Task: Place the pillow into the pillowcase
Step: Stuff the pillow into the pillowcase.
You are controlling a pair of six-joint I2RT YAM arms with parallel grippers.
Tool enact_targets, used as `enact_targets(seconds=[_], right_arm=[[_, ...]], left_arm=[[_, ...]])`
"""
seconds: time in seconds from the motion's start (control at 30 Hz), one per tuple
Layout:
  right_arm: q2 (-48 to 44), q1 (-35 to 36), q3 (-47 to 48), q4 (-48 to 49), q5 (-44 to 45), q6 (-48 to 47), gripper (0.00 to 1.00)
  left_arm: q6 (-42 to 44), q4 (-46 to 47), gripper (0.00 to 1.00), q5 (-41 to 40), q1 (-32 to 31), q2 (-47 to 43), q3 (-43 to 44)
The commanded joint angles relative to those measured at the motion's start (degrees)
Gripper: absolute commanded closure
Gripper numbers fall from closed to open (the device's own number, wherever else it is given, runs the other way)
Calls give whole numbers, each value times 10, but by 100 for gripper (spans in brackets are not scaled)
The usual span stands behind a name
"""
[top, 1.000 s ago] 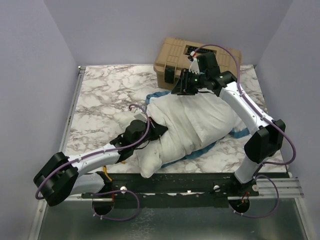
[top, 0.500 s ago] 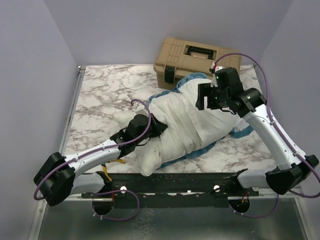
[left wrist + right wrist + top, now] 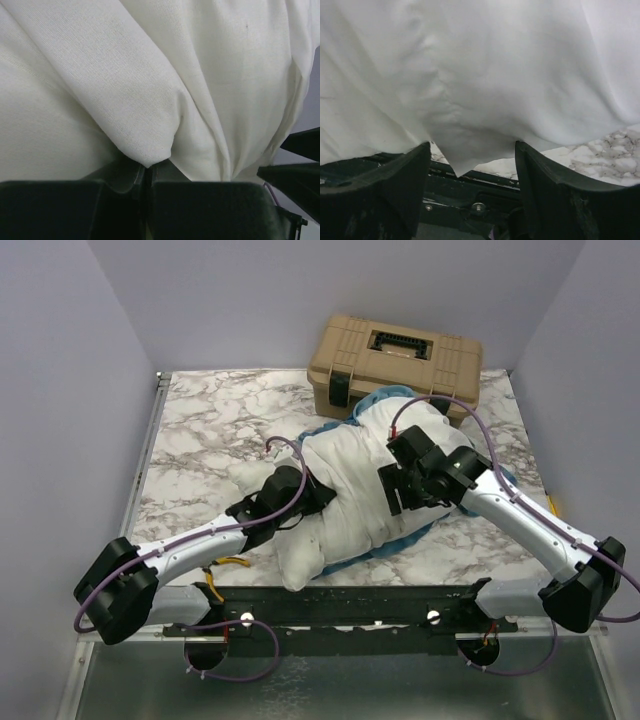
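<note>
**Pillow mid-desk, left tool pinching it, right tool open**

The pillow (image 3: 350,490) lies slantwise across the middle of the marbled desk (image 3: 200,430), its plump near end pointing toward the left arm's base and its far end close to a tan hard case (image 3: 400,360) at the back edge. Its white cloth is creased in bands across the middle. The pillowcase (image 3: 378,397) shows only as blue frilled edging: a strip curls round the pillow's far end, and another peeks out from under its near-right side. None of its patterned outside can be seen.

The left tool (image 3: 320,496) sits against the pillow's left flank. In the left wrist view its jaws are pressed together on a fold of white pillow cloth (image 3: 150,115), which comes to a point right at the tool (image 3: 147,172).

The right tool (image 3: 390,490) rests over the pillow's right side. In the right wrist view its fingers (image 3: 395,185) stand wide apart with nothing between them. A pointed corner of white cloth hangs just beyond the tool (image 3: 471,150), and a patch of desk (image 3: 600,160) shows below the cloth.
</note>
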Motion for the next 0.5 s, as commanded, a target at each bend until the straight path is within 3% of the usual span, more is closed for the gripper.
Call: enact_targets(seconds=[0.0,0.13,0.2,0.3,0.47], right_arm=[[5,4,-18,-25,78,19,42],[7,5,7,-45,115,28,86],[1,5,37,-40,81,18,99],[-15,5,88,1,-32,7,100],[-18,4,148,126,-305,45,100]], left_arm=[[-9,0,100,16,-2,13,19],[-5,-1,100,12,-2,10,24],[-2,-2,100,11,-3,10,29],[7,-2,100,15,-3,11,41],[34,-2,100,28,-7,28,97]])
